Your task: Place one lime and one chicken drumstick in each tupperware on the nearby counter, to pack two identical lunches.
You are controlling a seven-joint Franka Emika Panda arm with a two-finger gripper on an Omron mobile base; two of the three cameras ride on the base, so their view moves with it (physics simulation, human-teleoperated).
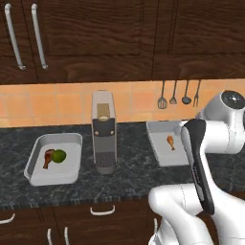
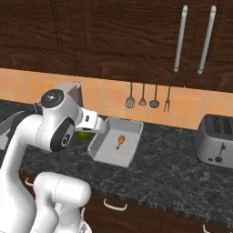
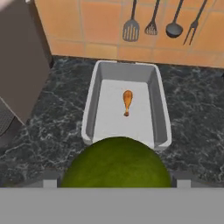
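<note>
While fingers grip the lime [image 3: 117,162], it hangs just short of the tupperware [image 3: 91,103] rim.

Dark wood cabinets [image 1: 119,38], orange tiled backsplash [image 1: 48,103]

A coffee machine [image 1: 104,131] stands mid-frame; four utensils [image 1: 179,94] hang upper right on the tiled wall. A toaster [image 2: 215,139] sits far right.

Glossy white rounded arm [image 1: 191,206] with dark grey joint caps.
</note>
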